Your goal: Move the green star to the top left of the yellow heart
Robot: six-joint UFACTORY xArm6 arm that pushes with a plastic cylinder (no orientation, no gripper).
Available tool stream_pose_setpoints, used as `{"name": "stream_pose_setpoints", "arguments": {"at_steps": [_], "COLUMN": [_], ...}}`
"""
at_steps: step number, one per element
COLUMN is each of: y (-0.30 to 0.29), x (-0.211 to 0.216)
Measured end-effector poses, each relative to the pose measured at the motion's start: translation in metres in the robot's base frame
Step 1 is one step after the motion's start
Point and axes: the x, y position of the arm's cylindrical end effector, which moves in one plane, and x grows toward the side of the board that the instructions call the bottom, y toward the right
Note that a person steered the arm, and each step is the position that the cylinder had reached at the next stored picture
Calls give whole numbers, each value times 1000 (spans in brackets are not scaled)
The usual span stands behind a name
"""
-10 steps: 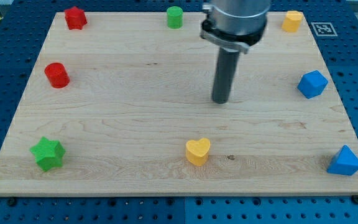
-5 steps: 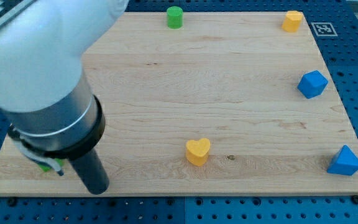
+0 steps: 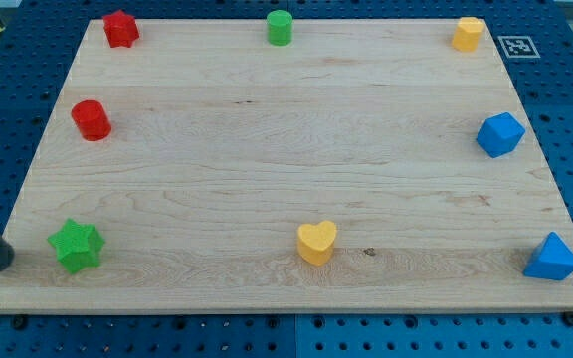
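Altogether eight blocks sit on the wooden board: two red, two green, two yellow, two blue. The green star lies near the view's bottom-left corner, well apart from the yellow heart at bottom centre, with bare wood between them. My tip rests just left of the star, apart from it; the rod is cut off by the view's left edge. It has no jaws. Elsewhere: a red star-like block, red cylinder, green cylinder, yellow block, blue polyhedron and blue wedge.
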Motion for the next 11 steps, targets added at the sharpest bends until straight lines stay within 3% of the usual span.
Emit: {"name": "stream_pose_setpoints", "arguments": {"at_steps": [3, 5, 6, 7, 9, 11], "y": [92, 150, 158, 163, 99, 110], "x": [-3, -36, -64, -68, -60, -90]}}
